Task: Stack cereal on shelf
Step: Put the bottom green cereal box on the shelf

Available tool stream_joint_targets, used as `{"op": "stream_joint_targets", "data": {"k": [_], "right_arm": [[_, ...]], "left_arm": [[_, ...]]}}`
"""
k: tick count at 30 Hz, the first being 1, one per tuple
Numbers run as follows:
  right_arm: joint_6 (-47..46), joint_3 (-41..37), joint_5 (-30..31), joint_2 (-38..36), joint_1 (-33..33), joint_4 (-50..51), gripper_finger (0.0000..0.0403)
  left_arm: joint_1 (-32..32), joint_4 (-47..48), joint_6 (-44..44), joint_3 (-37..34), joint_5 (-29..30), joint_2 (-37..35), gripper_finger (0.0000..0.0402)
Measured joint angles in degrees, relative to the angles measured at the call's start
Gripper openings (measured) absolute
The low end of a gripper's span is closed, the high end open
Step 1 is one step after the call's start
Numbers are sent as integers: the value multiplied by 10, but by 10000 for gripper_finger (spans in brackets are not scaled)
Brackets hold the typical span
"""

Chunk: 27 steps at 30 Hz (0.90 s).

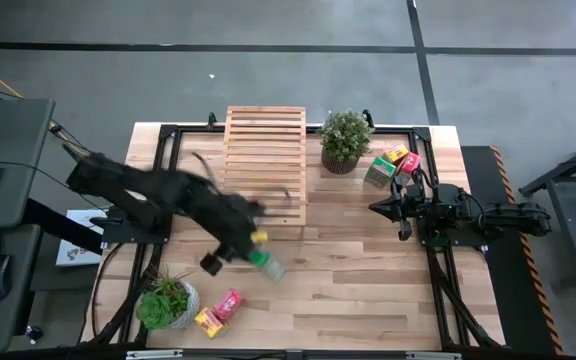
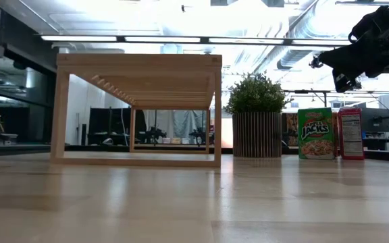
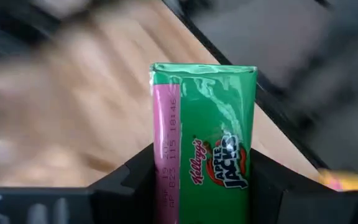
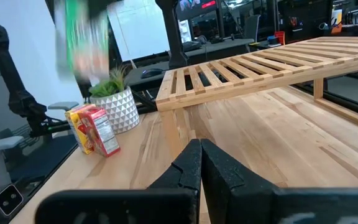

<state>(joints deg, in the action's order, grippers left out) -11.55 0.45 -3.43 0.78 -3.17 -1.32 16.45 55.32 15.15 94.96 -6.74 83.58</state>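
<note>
My left gripper [image 1: 251, 250] hangs in front of the shelf [image 1: 265, 165], shut on a green cereal box [image 3: 204, 124]. That box shows blurred and high in the air in the right wrist view [image 4: 82, 40]. The shelf, a pale slatted rack, stands on its legs at the table's far middle [image 2: 137, 108]. A green [image 1: 379, 170], a yellow [image 1: 396, 154] and a red box [image 1: 408, 163] stand at the far right. A yellow [image 1: 208, 321] and a red box [image 1: 228, 303] lie at the near left. My right gripper [image 1: 403, 210] waits shut at the right. My left gripper pinches the green box between its two fingers [image 3: 135, 180], one on each of two opposite faces, at the box's end nearest the wrist [image 3: 244, 180]. The box runs on past the fingertips, along the fingers. It is lifted clear of the table.
A potted plant [image 1: 345, 140] stands right of the shelf, by the far-right boxes. Another plant in a white pot [image 1: 168, 300] stands at the near left, beside the two boxes there. Bare wooden tabletop [image 1: 368, 280] lies in front of the shelf.
</note>
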Motion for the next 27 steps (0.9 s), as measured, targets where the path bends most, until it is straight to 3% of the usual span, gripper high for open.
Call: {"op": "stream_joint_targets", "data": {"k": [2,6,9,12,15,19,23,27], "right_arm": [[0,0,0,0,0,0,0],[0,0,0,0,0,0,0],[0,0,0,0,0,0,0],[0,0,0,0,0,0,0],[0,0,0,0,0,0,0],[0,0,0,0,0,0,0],[0,0,0,0,0,0,0],[0,0,0,0,0,0,0]], "left_arm": [[-10,0,5,61,91,-15,161],[-61,11,31,174,330,-22,161],[-149,9,38,240,411,-18,161],[-265,27,-17,275,390,-12,161],[-380,67,-93,279,313,-3,161],[-501,196,-196,277,205,36,161],[-567,298,-246,276,166,95,161],[-596,304,-288,276,117,138,161]]}}
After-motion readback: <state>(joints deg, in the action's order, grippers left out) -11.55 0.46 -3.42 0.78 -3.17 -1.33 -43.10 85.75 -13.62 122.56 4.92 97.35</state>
